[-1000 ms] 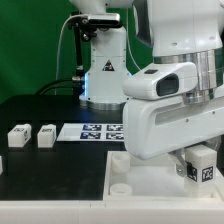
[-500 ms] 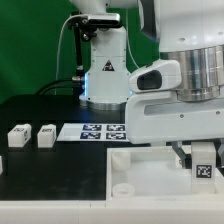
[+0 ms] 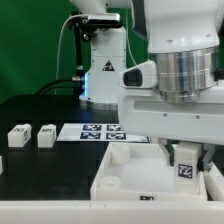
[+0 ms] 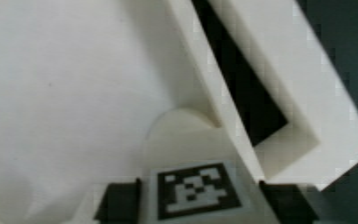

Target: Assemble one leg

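A leg [image 3: 186,163] is held upright between the jaws, tag outward, above the large white panel [image 3: 125,170] on the bench [image 3: 50,175]. Probably it is kept vertical to enter a corner socket. Two spare legs [image 3: 30,136] are left side by side.

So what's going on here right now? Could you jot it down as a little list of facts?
tool: low over the large white piece, closed on a leg
held leg: white block, black-and-white tag facing out, upright
large white piece: flat, with a round corner socket
spare legs: two on the black table at the exterior view's left
marker board: flat on the table behind
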`<action>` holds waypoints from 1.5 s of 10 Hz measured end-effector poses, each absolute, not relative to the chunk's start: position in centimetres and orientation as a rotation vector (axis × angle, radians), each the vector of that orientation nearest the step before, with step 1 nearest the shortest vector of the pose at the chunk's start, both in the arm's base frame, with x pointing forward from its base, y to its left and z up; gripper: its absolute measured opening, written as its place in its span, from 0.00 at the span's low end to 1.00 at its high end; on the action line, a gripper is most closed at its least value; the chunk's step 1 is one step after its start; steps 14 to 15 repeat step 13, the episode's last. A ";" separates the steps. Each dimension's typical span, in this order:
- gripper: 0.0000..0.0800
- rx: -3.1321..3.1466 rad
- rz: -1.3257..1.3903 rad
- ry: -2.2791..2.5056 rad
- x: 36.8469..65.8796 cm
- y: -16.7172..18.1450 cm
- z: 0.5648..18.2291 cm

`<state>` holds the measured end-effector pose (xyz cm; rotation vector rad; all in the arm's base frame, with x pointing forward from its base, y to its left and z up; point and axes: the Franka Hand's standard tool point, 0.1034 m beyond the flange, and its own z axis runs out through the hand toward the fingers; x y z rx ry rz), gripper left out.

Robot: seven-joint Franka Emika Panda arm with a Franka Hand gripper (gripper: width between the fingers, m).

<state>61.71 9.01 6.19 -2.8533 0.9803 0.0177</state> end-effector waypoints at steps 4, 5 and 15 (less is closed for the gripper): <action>0.60 -2.864 0.010 1.040 61.6 8.5 6.0; 0.74 -2.864 0.009 1.039 61.6 8.5 6.0; 0.81 -2.869 -0.015 0.950 59.9 9.2 10.9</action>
